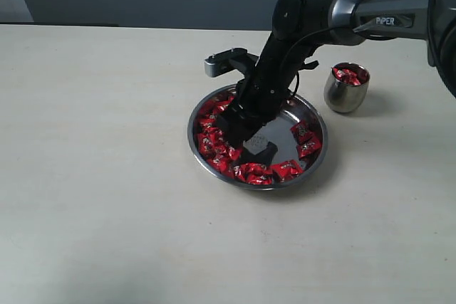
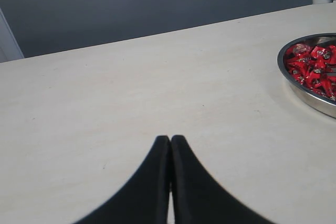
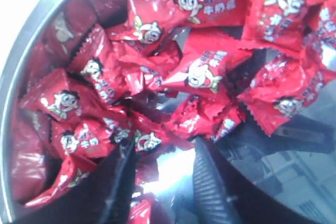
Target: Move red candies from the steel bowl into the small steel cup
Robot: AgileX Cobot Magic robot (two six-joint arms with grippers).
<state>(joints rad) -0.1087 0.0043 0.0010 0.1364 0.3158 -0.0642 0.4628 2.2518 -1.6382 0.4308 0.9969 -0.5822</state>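
Fingers of the right end effector stand apart, tips down inside the steel bowl, with shiny floor and bits of red candy showing in the gap and nothing gripped. Just beyond the tips, a little toward one finger, lies one of the red candies. It is crumpled among its neighbours, so I cannot tell which way its twisted ends run. Most of the rest heap further out from the tips toward the rim.

In the exterior view this end effector sits left of the bowl's middle. The candies ring it along the rim, thickest on the left side. I judge a short reach outward from there would put a candy between the open fingers.

The small steel cup stands upright on the worktop, just beside the bowl on the right, with some candies already in it. The left end effector, pressed together and empty, hangs over bare worktop well apart from the bowl, so the right arm is nearer both.
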